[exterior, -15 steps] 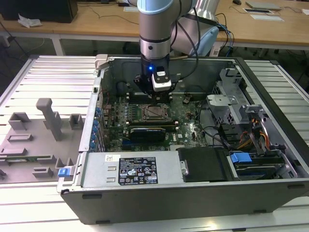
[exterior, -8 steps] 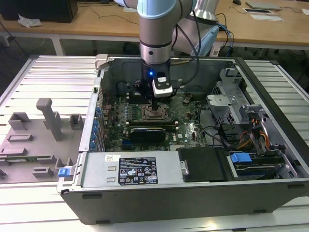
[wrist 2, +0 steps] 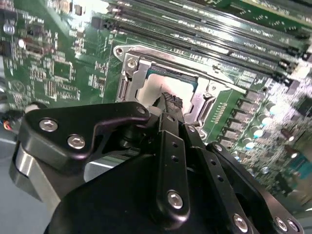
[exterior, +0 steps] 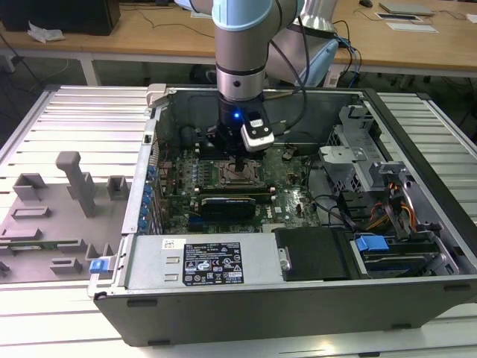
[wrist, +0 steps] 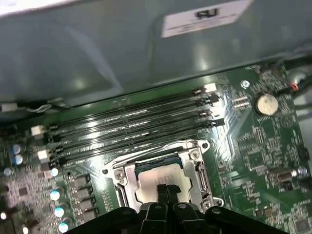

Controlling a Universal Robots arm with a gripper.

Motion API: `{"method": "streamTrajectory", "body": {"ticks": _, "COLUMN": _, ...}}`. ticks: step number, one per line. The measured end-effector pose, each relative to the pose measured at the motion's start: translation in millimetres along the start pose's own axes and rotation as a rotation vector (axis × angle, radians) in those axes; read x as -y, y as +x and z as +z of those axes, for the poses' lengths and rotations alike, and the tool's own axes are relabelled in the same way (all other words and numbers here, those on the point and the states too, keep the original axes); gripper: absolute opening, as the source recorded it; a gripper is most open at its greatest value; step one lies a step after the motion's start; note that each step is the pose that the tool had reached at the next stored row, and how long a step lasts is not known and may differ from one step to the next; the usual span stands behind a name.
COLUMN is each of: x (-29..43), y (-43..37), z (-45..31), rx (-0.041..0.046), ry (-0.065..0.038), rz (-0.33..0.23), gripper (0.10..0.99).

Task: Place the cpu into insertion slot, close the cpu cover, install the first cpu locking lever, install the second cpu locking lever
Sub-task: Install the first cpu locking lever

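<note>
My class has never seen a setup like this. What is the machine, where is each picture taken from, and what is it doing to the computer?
The machine is a robot arm with a gripper. The exterior view looks from off the arm at an open computer case on a ribbed table. Both wrist views come from cameras riding on the arm, looking down past its black fingers at the green circuit board. The fingers are together, their tips over the cpu, the pale square chip lying in the insertion slot. The silver cpu cover frames it.
</note>
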State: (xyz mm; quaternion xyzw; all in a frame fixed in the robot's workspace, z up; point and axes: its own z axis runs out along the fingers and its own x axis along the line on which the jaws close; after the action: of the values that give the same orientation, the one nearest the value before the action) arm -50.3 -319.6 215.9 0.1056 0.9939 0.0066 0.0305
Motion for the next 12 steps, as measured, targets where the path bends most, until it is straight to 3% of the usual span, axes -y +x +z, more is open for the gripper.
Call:
{"method": "streamTrajectory", "body": {"ticks": 4, "x": 0.0, "y": 0.0, "z": 0.2, "rx": 0.0044, "ry": 0.023, "rz": -0.085, "gripper": 0.106}}
{"method": "streamTrajectory", "body": {"ticks": 7, "x": 0.0, "y": 0.0, "z": 0.3, "rx": 0.0045, "ry": 0.022, "rz": -0.146, "gripper": 0.106}}
{"method": "streamTrajectory", "body": {"ticks": 10, "x": 0.1, "y": 0.0, "z": -0.8, "rx": 0.0044, "ry": 0.021, "rz": -0.161, "gripper": 0.106}}
{"method": "streamTrajectory", "body": {"ticks": 12, "x": -0.1, "y": -0.4, "z": -6.0, "rx": 0.0045, "ry": 0.022, "rz": -0.161, "gripper": 0.106}}
